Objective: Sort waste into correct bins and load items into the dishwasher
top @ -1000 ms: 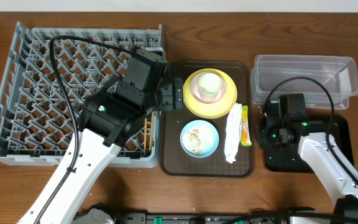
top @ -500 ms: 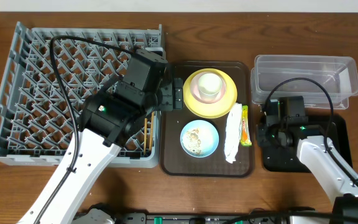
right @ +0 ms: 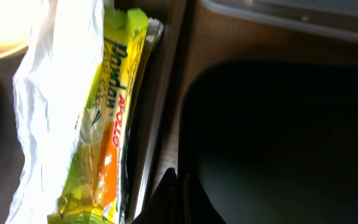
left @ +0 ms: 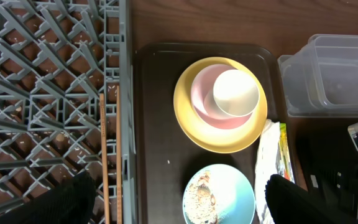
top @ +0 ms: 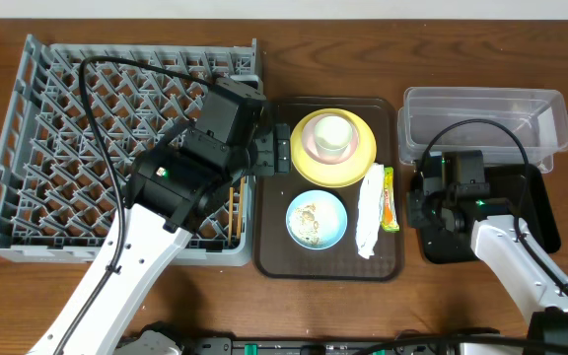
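My left gripper point(top: 282, 148) point(left: 179, 205) is open and empty above the brown tray's left side. A small white cup point(top: 331, 134) sits in a pink bowl point(left: 202, 102) on the yellow plate point(top: 359, 170). The blue bowl point(top: 317, 219) holds rice scraps point(left: 201, 199). The white wrapper point(top: 369, 212) and the orange-yellow-green packet point(top: 390, 200) point(right: 114, 124) lie at the tray's right. Two chopsticks point(top: 233, 212) point(left: 102, 155) lie in the grey dish rack point(top: 67, 148). My right gripper point(top: 422, 202) point(right: 176, 186) is shut on the black tray's point(top: 521, 212) left rim.
The brown serving tray point(top: 269, 232) holds the dishes between the rack and the bins. The clear tub point(top: 481, 95) stands behind the black tray at the back right. Cables run over both arms.
The black tray has shifted and turned a little, its right end moving toward the clear tub, with my right gripper on its rim. The left arm has not moved.
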You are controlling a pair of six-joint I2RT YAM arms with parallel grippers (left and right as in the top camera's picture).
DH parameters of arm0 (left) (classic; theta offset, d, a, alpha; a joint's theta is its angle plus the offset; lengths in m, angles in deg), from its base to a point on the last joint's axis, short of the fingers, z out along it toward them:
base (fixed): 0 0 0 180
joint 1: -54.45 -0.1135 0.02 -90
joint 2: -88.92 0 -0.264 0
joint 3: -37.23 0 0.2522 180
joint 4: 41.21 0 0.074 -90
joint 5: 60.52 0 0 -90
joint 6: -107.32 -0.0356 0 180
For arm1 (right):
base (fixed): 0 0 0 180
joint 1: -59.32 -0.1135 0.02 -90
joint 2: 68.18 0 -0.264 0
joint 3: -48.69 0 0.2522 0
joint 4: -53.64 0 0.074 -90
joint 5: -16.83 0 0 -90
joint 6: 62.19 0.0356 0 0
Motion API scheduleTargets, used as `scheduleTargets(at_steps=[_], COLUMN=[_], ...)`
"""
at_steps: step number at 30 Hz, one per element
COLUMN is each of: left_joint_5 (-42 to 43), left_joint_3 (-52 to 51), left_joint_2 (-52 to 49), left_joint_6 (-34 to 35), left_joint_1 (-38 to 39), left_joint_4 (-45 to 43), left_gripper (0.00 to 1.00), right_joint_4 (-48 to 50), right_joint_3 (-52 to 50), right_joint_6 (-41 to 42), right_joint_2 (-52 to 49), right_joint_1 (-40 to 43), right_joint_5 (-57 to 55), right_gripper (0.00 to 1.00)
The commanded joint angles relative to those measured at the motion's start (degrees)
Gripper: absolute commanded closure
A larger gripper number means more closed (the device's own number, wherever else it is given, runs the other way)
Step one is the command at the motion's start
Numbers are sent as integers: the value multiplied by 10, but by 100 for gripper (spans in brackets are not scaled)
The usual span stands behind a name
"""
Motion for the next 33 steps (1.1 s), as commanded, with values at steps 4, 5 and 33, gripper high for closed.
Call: scheduleTargets(at_steps=[4, 5, 33], left_joint_5=[-9, -9, -9], left_joint_3=[5, 5, 5], left_joint_2=[1, 1, 1], left_joint_6=[-1, -1, -1], left_joint_1=[-2, -2, -2], left_joint_4=[1, 1, 1], left_gripper=[10, 9, 10], right_joint_4=[15, 17, -128], right_joint_3=[-2, -2, 136], right_joint_6=[28, 35, 28], right_joint_2=[0, 0, 94], right_joint_1=[-5, -5, -32], right_joint_5=[1, 1, 81], right_gripper=[97, 96, 60])
